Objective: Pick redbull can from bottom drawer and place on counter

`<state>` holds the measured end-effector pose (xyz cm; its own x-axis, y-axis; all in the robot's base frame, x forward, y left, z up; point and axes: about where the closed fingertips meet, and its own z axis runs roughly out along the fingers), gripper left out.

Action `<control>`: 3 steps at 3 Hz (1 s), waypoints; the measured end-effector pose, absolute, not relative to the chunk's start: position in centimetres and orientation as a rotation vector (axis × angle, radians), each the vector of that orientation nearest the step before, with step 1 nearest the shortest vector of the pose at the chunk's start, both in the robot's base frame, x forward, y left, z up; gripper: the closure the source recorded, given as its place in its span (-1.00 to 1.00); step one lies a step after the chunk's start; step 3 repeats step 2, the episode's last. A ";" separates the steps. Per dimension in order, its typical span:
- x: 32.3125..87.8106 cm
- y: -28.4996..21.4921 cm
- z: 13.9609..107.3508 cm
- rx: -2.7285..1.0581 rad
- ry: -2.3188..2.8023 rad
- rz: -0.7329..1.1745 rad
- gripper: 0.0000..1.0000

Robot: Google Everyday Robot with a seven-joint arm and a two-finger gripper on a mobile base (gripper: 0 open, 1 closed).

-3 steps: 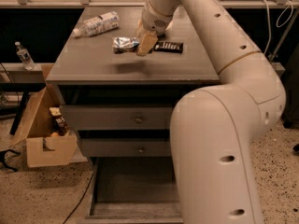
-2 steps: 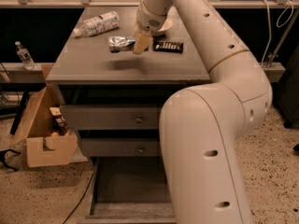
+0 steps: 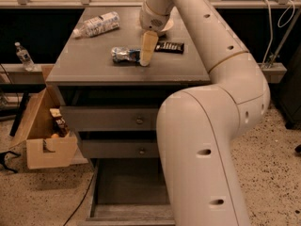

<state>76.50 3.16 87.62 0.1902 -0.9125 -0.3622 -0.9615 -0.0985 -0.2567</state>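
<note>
The redbull can, silver and dark blue, lies on its side on the counter, near the middle. My gripper reaches down from above at the can's right end and is open, with one tan finger covering that end. The bottom drawer is pulled open below, and the part of its tray I can see holds nothing. My large white arm hides the drawer's right side.
A clear plastic water bottle lies at the counter's back left. A flat black candy bar lies just right of the gripper. Two shut upper drawers with knobs sit below. A cardboard box stands on the floor at left.
The gripper has opened and the can has come down, from a little above the counter to the counter top. The bottle and candy bar have not moved.
</note>
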 end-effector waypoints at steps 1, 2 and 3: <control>76.6 0.7 88.2 -1.979 1.816 0.136 -1.00; 76.5 -1.1 88.6 -1.927 1.848 0.125 -1.00; 76.5 -1.1 88.6 -1.927 1.848 0.125 -1.00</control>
